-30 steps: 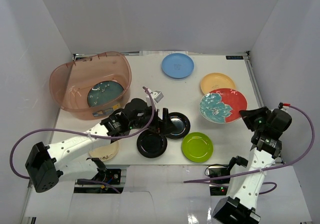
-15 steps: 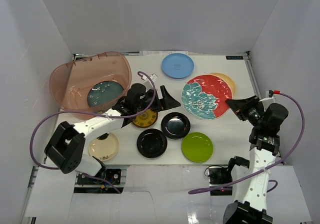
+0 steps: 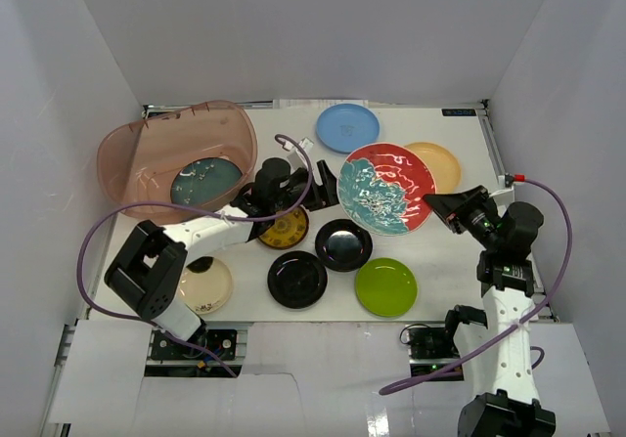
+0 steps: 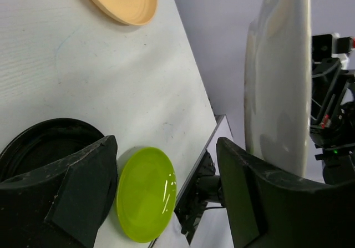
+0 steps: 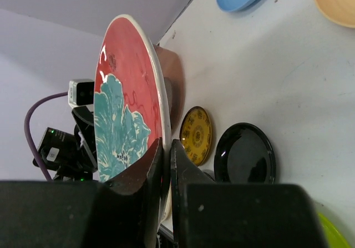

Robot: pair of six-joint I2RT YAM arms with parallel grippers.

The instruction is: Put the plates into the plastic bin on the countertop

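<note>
Moved: red-and-teal plate (image 3: 386, 188) has swung left, tilted above the tabletop (image 3: 460, 261), closer to the left gripper (image 3: 323, 185).
Still waiting: seven plates lie on the tabletop, from cream plate (image 3: 202, 285) nearest to blue plate (image 3: 347, 127) farthest.
Right gripper (image 5: 165, 151): pinching the red-and-teal plate's rim.
Left gripper: spread, empty, beside that plate.
Done: one teal plate (image 3: 205, 181) sits in the bin (image 3: 127, 149).
Writing: none legible.
</note>
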